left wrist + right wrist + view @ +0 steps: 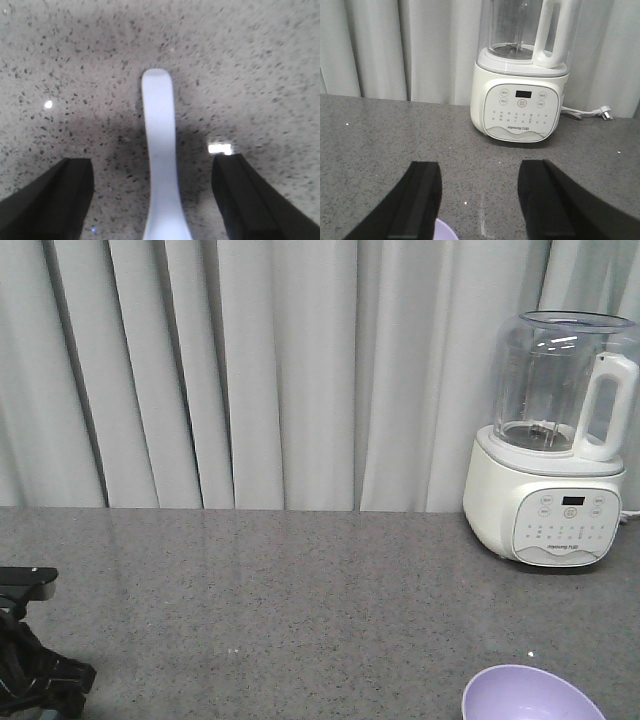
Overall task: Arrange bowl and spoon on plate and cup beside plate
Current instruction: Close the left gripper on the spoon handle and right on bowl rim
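Your left pincer (152,165) hangs over the spoon (161,150), its jaws spread wide and holding nothing. The spoon lies flat on the speckled counter (260,60), in the gap between the two black fingers (55,200) and clear of both, about midway across the view. Its long axis runs straight away from the wrist camera, across the line along which the jaws would close, so I judge a close would catch the handle across its width. Only a narrow rounded end and the widening shaft show. The other end runs off the bottom edge, so you cannot tell from here where the scoop sits.

Your right pincer (481,170) is less open but just as empty, pointing toward the blender (520,85) at the back of the counter. A sliver of the bowl (445,231) shows below its left finger, and the front view has that bowl at the lower right. The left arm is plainly the nearer one for the spoon. Neither the plate nor the cup appears in any view.
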`<state>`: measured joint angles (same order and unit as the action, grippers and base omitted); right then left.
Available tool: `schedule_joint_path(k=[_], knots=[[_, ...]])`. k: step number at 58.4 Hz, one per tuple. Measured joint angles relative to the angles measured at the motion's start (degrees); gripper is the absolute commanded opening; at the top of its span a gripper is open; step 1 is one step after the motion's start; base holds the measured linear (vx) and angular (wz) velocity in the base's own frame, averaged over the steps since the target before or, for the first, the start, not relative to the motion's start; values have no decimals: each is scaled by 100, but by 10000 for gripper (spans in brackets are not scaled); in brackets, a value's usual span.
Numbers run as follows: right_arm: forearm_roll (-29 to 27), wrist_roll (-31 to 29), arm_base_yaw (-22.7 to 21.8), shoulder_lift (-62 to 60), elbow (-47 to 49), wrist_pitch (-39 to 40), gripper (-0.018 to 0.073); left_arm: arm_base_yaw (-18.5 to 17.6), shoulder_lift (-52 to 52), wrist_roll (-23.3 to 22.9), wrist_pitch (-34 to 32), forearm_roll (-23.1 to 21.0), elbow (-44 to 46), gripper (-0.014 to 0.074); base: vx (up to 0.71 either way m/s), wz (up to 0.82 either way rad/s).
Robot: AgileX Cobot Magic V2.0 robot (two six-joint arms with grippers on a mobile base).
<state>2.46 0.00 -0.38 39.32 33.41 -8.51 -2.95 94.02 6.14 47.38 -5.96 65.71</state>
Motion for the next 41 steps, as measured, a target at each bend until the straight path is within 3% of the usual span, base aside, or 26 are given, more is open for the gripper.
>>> schedule_joint_path(k=[22, 31, 41], knots=[[-2, 0, 0, 0, 0, -91, 438, -7, 318, 0, -9, 149, 25, 521, 0, 0], [-52, 247, 0, 0, 0, -528, 438, -7, 344, 0, -14, 157, 44, 432, 0, 0], [-97, 883, 0, 263, 327, -1540, 438, -7, 352, 0, -14, 181, 44, 266, 0, 0]])
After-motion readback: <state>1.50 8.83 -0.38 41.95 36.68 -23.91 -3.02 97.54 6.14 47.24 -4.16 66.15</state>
